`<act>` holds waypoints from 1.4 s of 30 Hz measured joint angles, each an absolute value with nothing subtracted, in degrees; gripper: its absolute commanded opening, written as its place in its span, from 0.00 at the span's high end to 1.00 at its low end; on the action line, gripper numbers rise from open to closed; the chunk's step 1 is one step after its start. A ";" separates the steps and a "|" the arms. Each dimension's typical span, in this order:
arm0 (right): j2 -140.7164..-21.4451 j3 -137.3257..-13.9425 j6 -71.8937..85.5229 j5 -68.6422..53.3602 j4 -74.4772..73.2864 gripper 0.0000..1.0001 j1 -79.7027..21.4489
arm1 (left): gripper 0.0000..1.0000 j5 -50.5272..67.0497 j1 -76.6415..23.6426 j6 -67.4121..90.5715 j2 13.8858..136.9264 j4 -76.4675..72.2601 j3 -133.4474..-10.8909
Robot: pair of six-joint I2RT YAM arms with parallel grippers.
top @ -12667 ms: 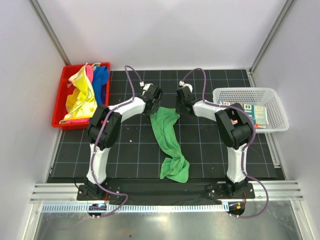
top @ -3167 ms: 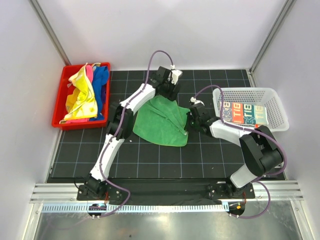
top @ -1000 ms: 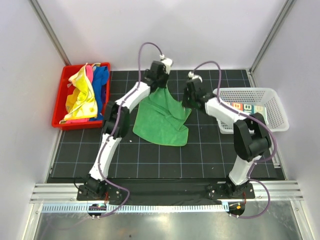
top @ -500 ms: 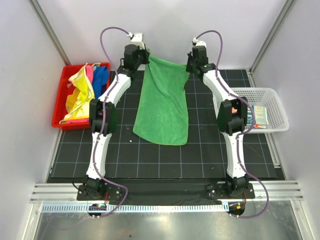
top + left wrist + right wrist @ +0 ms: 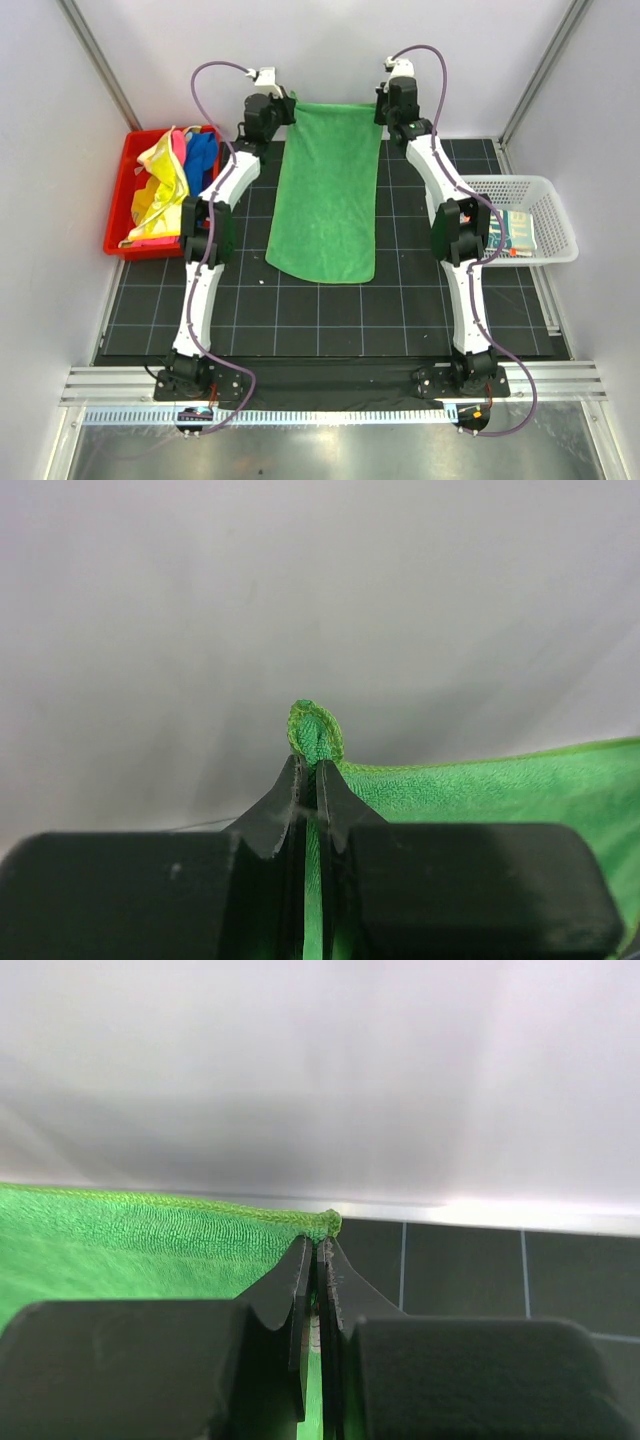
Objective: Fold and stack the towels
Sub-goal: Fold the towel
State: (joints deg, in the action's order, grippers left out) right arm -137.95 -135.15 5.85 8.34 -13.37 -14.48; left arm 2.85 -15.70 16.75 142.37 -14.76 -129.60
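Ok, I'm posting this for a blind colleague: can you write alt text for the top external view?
A green towel hangs stretched between the left gripper and right gripper, each shut on a top corner, its lower end lying on the black mat. A red bin of colourful towels sits at left, a white basket at right.

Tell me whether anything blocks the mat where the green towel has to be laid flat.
Nothing visible does. The left gripper and right gripper pinch the green towel by its far corners; the red bin and white basket sit off to its sides.
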 measured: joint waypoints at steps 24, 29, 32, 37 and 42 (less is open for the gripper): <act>-127.74 -112.44 3.38 4.49 -8.93 0.99 -15.16 | 1.00 5.98 -15.20 22.15 135.81 -18.92 -108.05; -120.05 -105.08 4.29 3.92 -7.97 0.99 -16.19 | 1.00 6.31 -15.20 23.38 128.53 -20.40 -98.28; -115.18 -100.12 5.02 3.68 -6.50 0.99 -17.23 | 1.00 6.28 -15.14 24.08 123.96 -22.04 -93.21; -109.95 -92.68 5.78 3.70 -5.17 0.99 -18.92 | 1.00 6.26 -14.98 25.28 118.50 -24.56 -85.84; -107.13 -85.80 6.44 3.88 -5.26 0.99 -20.27 | 1.00 6.31 -14.94 26.61 114.69 -25.61 -78.65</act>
State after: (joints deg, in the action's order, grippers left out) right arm -107.13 -85.80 6.44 3.88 -5.26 -20.27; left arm 6.31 -14.94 26.61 114.69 -25.61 -78.65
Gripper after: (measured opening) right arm 0.100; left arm 0.066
